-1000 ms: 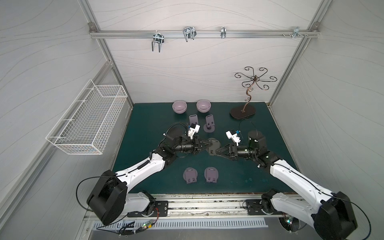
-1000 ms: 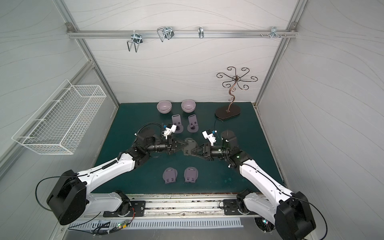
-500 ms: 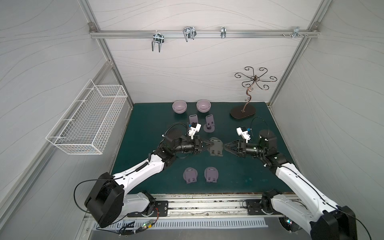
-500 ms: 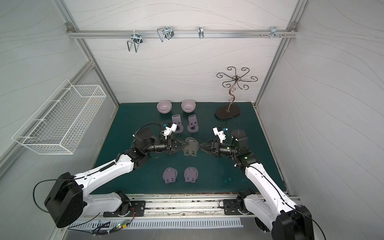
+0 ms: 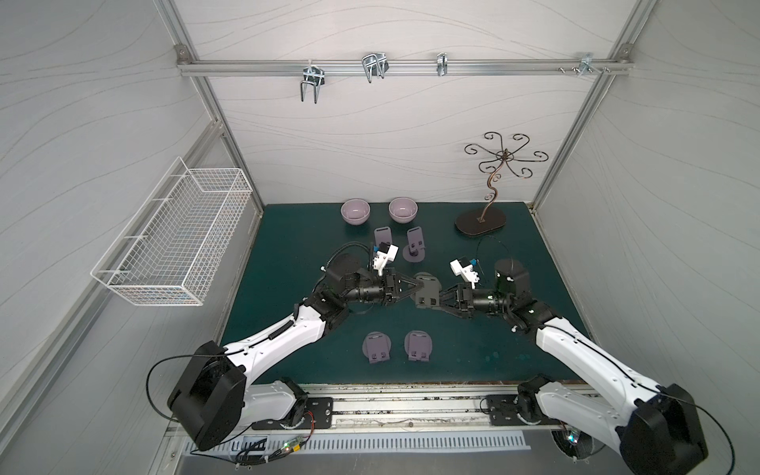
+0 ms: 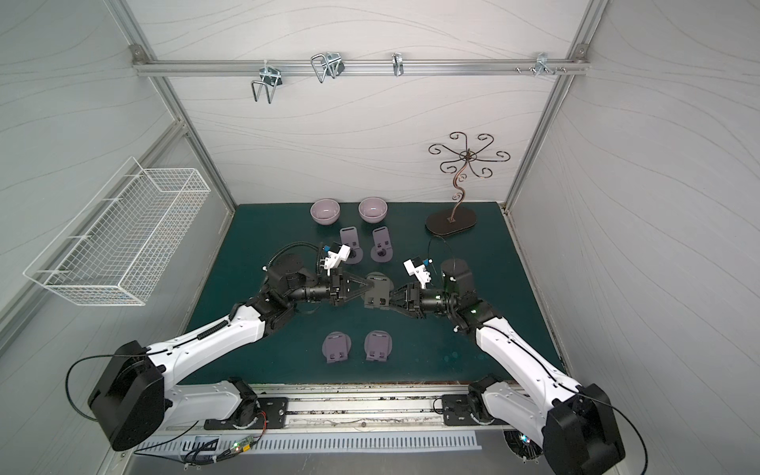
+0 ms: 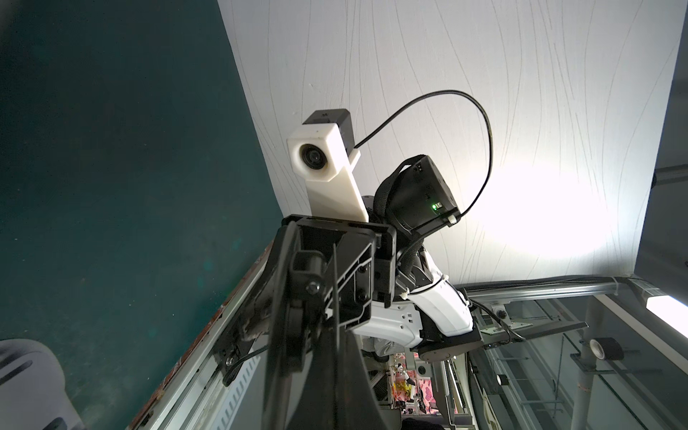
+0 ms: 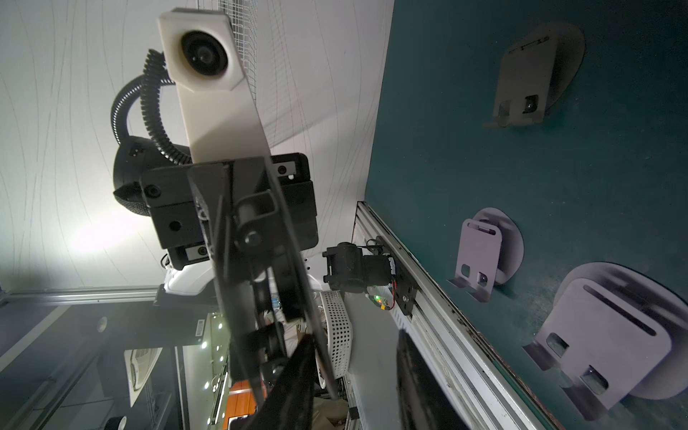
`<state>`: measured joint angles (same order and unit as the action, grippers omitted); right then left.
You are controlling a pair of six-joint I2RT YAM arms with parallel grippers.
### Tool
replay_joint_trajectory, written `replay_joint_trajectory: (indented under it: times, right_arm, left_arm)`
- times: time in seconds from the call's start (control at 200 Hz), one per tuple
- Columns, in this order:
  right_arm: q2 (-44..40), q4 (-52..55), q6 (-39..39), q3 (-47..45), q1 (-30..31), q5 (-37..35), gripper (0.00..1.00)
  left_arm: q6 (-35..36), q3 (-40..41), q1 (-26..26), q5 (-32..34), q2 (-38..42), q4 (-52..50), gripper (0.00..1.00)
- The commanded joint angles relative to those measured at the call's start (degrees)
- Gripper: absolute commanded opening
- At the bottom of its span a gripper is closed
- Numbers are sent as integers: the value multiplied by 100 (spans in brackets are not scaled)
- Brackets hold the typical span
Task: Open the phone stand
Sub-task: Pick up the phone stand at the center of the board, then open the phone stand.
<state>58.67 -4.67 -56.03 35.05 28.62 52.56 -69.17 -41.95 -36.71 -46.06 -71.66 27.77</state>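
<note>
Clamps phone stand [image 5: 426, 293] in left gripper [image 5: 415, 284] jaws above mid worktop [image 5: 288, 255]; straddles opposite edge with right gripper [image 5: 441, 297] jaws, cannot tell if gripping. Appears not yet unfolded; needs prying apart.

no legible txt, no readable labels

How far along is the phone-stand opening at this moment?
Done: two open stands are upright at the back. In hand: the left gripper is shut on the held stand above the mat; the right gripper has its jaws apart around the other edge. Remaining: unfold it, then probably the two folded stands lying flat in front.
</note>
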Motion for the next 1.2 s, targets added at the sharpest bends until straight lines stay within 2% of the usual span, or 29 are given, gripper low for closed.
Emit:
replay_joint_trajectory:
  times: [0.0, 0.15, 0.28, 0.335, 0.49, 0.65, 0.785, 1.0, 1.196]
  right_arm:
    - [99, -245, -60, -92, 93, -193, 36]
    - [198, -344, -78, 126, 115, -257, 32]
    - [316, -565, -223, 199, 125, -156, 7]
    - [303, -552, -224, 188, 125, -125, 0]
    - [379, -209, -39, 107, 139, 110, 0]
    - [788, 245, 179, -80, 228, 574, 0]
    - [1155, 1065, 642, -76, 297, 795, 0]
    - [1014, 1569, 934, 103, 300, 741, 0]
    - [1151, 1530, 880, 169, 306, 747, 0]
  left_arm:
    - [-54, -274, -116, -190, 77, 644, 0]
    - [-81, -278, -229, -186, -29, 810, 0]
    - [-144, -261, -266, -188, -116, 946, 0]
    - [-124, -276, -266, -167, -92, 925, 0]
    - [-37, -487, -252, -200, -14, 891, 0]
    - [213, -1048, -181, -236, 52, 680, 0]
    - [152, -1561, 2, -233, 8, 763, 0]
    - [131, -1916, 442, 65, 108, 1223, 0]
    - [904, -2351, 552, 124, 118, 1303, 0]
